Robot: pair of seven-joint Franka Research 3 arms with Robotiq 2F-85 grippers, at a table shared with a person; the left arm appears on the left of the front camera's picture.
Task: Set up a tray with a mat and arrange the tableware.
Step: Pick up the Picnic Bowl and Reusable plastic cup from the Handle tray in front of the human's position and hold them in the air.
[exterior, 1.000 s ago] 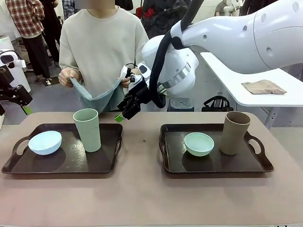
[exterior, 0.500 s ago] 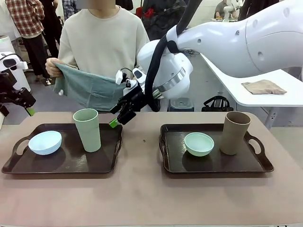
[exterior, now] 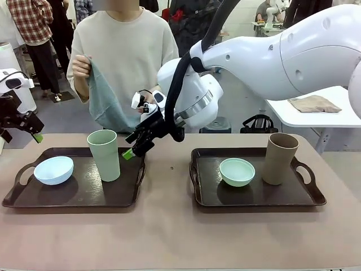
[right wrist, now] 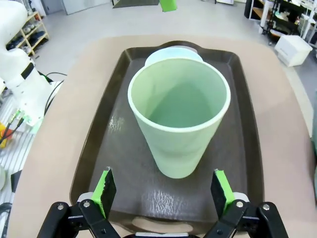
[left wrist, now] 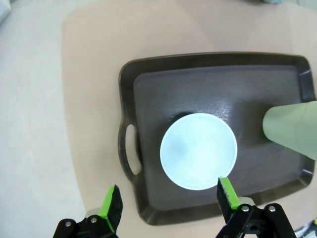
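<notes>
Desk (exterior: 169, 237) nearest us carries two dark trays side by side. On the left tray (exterior: 79, 197) we see the pale blue bowl (exterior: 53, 169) beside the sage green cup (exterior: 104, 155); on the right tray (exterior: 254, 197), the mint green bowl (exterior: 237, 171) beside the tan brown cup (exterior: 280, 158). Our left hand (left wrist: 169, 201) hangs above the left tray's outer end, fingers apart and empty. Our right hand (right wrist: 162, 191), fingers apart too, hovers just beyond the sage green cup. Across the desk a person (exterior: 124, 51) holds up a grey-green cloth mat (exterior: 104, 101)
</notes>
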